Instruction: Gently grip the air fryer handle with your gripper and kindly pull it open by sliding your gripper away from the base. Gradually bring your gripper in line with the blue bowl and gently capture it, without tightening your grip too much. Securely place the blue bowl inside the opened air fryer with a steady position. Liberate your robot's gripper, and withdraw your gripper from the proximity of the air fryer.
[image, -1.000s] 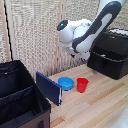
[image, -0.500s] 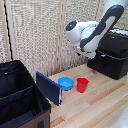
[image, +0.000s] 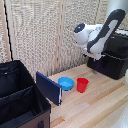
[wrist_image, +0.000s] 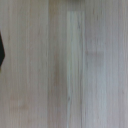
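The black boxy air fryer (image: 114, 61) stands at the exterior view's right, on the wooden table. Its handle cannot be made out; the arm covers that part of the front. The arm reaches down from the upper right, and its gripper (image: 95, 56) hangs just in front of the air fryer's near side, too blurred to show how the fingers stand. The blue bowl (image: 65, 83) sits upright on the table near the middle, well away from the gripper. The wrist view shows bare wood planks and a dark thing cut off at the left edge, with no fingers in it.
A red cup (image: 82, 85) stands right beside the bowl, on the air fryer's side. A dark-blue flat panel (image: 48, 88) leans against a large black fabric-sided case (image: 17, 97) at the exterior view's left. A slatted screen closes the back.
The arm has swung toward the exterior view's right, bringing the gripper closer to the air fryer. The bowl, cup and case have not moved.
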